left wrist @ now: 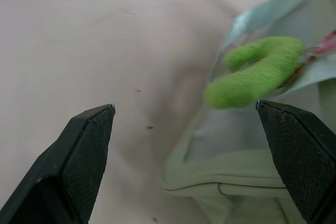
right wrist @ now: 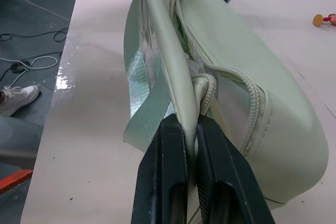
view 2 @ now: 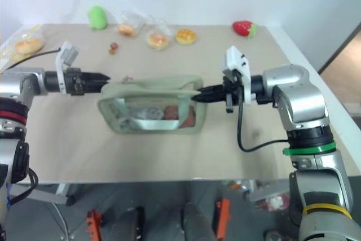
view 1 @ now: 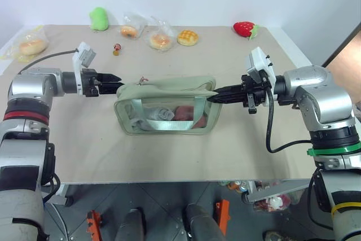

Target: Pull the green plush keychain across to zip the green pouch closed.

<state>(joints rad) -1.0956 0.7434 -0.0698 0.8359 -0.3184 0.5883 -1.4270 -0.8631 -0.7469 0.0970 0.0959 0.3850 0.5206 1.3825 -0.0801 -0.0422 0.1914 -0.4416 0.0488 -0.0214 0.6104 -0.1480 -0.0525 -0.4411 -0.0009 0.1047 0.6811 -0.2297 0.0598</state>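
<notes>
1. I took the green pouch (view 1: 167, 108) as my landmark: one pouch, lying mid-table (view 1: 84, 150) with its clear window side facing me and some items showing through the window
2. One green plush keychain (left wrist: 255, 70) sat at the pouch's left end, near the top edge; in the left wrist view it curved like a hook against the pouch fabric
3. The left gripper (view 1: 113, 83) was at the pouch's left end with its two fingers (left wrist: 86, 145) spread wide and released; the keychain lay between and just beyond the tips, and neither finger touched it
4. The right gripper (view 1: 216, 97) was at the pouch's right end, clenched tight on the pouch's edge beside the end of the zipper, with the webbing strap (right wrist: 144, 114) just beside its fingers (right wrist: 168, 182)
5. Behind the pouch, along the far edge of the table, I counted one larger green plush blob (view 1: 98, 18), four bread-like pieces (view 1: 187, 37), three of them in clear bags, one red strawberry plush (view 1: 243, 28), and one small figure (view 1: 117, 49) I could not make out
6. All of those far items stood well apart from the pouch
</notes>
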